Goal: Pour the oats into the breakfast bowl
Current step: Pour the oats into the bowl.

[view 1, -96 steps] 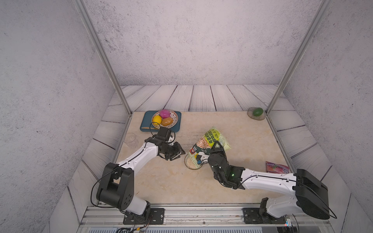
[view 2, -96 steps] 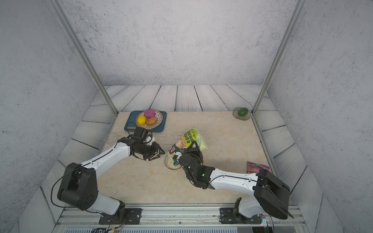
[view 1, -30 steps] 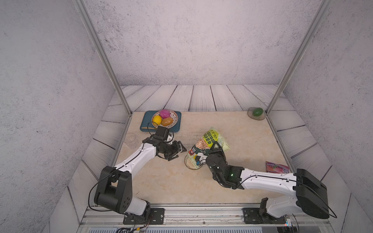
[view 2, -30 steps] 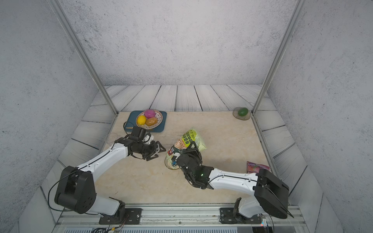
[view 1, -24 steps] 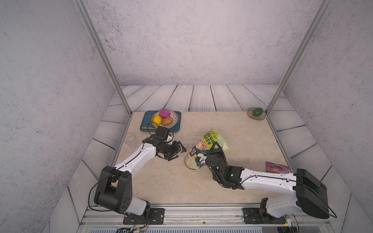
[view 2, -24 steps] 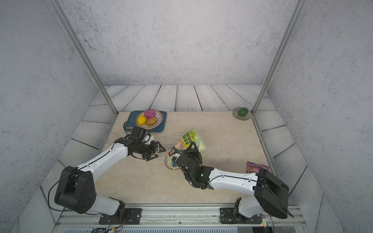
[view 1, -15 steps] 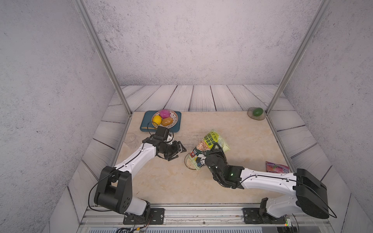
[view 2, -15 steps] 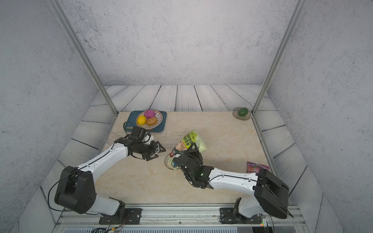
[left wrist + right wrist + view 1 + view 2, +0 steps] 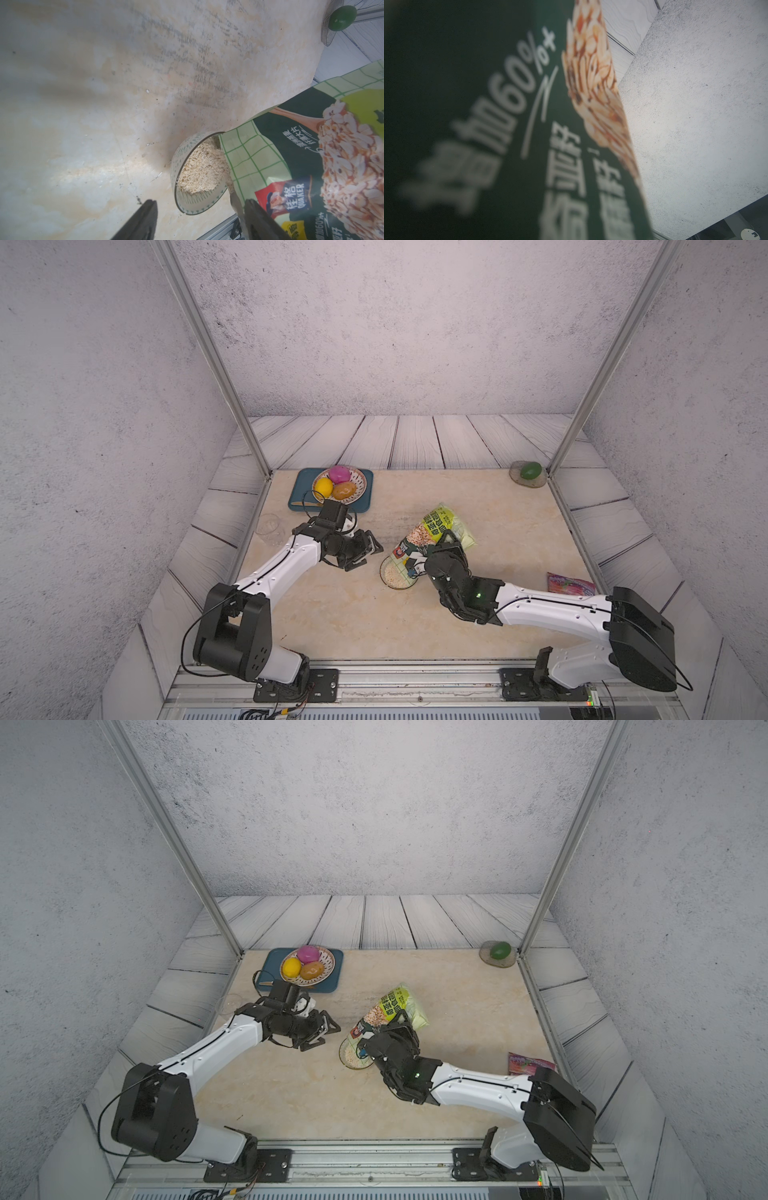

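Nearest me, the right gripper [image 9: 432, 551] is clamped across the middle of the tilted Quaker oats pouch [image 9: 438, 526], whose open mouth overhangs the breakfast bowl [image 9: 185, 149]. The oats [image 9: 201, 170] lie heaped inside the bowl, and a few stray flakes [image 9: 159, 174] sit on the tabletop [image 9: 332, 614] beside it. I judge the pouch soft, crinkly and light, its load shifting as it empties. A hold across the flat middle, clear of the mouth, suits it best. Just beside the bowl, the left gripper [image 9: 365, 551] hovers with jaws spread, holding nothing. Farther back, a fruit dish [image 9: 360, 480] rests on a teal tray [image 9: 301, 487]. Farthest is a green fruit [image 9: 531, 470].
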